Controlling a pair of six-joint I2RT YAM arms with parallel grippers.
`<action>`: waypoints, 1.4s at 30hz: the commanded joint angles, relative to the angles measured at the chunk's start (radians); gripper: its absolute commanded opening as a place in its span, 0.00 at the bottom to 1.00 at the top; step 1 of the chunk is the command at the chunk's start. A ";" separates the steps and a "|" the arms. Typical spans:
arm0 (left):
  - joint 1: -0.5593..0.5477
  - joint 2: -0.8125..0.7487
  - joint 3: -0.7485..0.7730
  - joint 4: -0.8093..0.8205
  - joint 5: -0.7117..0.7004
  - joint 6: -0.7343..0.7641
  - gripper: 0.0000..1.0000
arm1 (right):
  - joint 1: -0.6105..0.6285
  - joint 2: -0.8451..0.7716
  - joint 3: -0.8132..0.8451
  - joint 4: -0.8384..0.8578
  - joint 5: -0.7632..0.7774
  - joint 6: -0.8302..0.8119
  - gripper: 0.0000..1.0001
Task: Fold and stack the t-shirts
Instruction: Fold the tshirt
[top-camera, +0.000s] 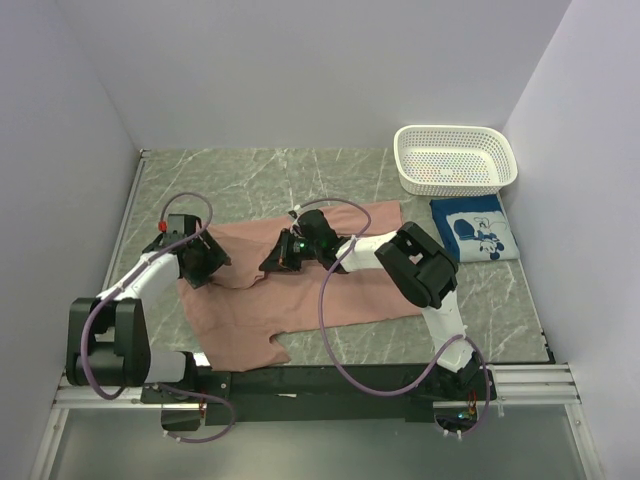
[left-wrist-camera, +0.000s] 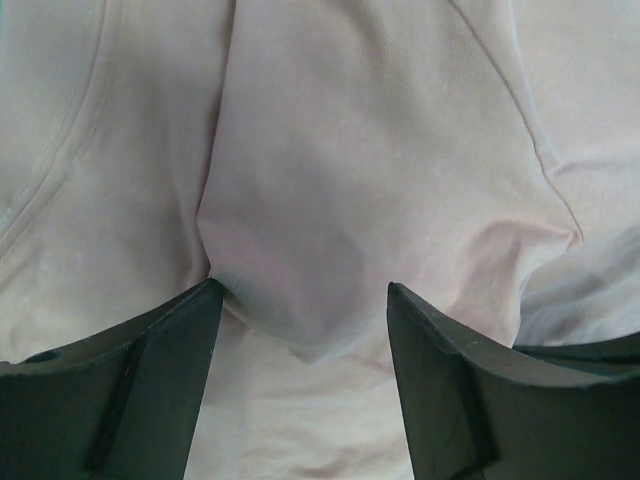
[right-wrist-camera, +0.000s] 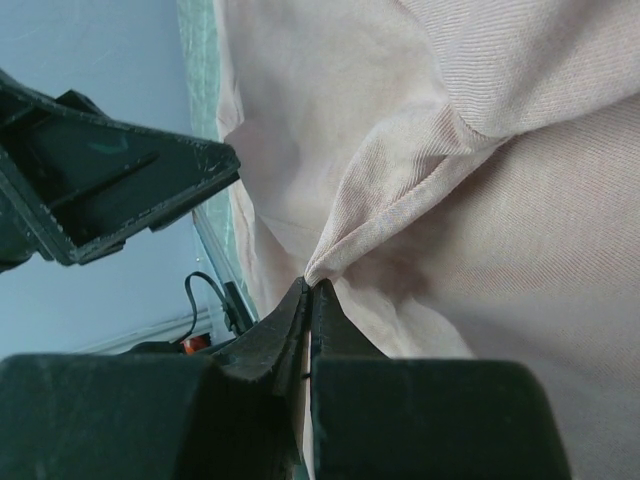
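Where the top camera takes in the whole tabletop (top-camera: 250, 180), two t-shirts lie on it. One is a dusty-pink t-shirt (top-camera: 330, 300), spread loosely and rumpled across the middle. The other is a blue t-shirt (top-camera: 475, 232), folded into a rectangle at the right with its white cartoon print facing up. One white perforated basket (top-camera: 455, 158) stands just beyond the blue shirt, in the far right corner. Two arms reach over the pink cloth. The left fingers (top-camera: 212, 265) are at its left edge and the right fingers (top-camera: 272, 260) are nearer its middle, close to each other but apart.

From the left wrist, the pink t-shirt (left-wrist-camera: 360, 180) fills the view. The left fingers (left-wrist-camera: 130, 370) are spread wide and released. A pointed fold of pink cloth hangs into the gap between the two of them, unpinched.

From the right wrist, the right fingers (right-wrist-camera: 275, 335) are clenched together, with a small peak of the pink t-shirt (right-wrist-camera: 480, 250) pinched at their tips. The cloth rises from that pinch in one creased ridge. The left fingers (right-wrist-camera: 120, 180) show at the upper left, and a strip of green marbled tabletop (right-wrist-camera: 200, 90) shows beside the shirt's edge.
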 joint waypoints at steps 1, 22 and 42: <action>-0.008 0.024 0.061 0.030 -0.009 0.000 0.72 | -0.006 -0.017 0.036 0.045 -0.010 0.006 0.00; -0.131 0.212 0.305 -0.062 -0.032 -0.021 0.83 | -0.017 0.029 0.001 0.088 -0.002 0.002 0.00; -0.126 -0.137 -0.028 -0.038 -0.240 -0.155 0.60 | -0.018 0.032 -0.028 0.150 -0.037 0.014 0.00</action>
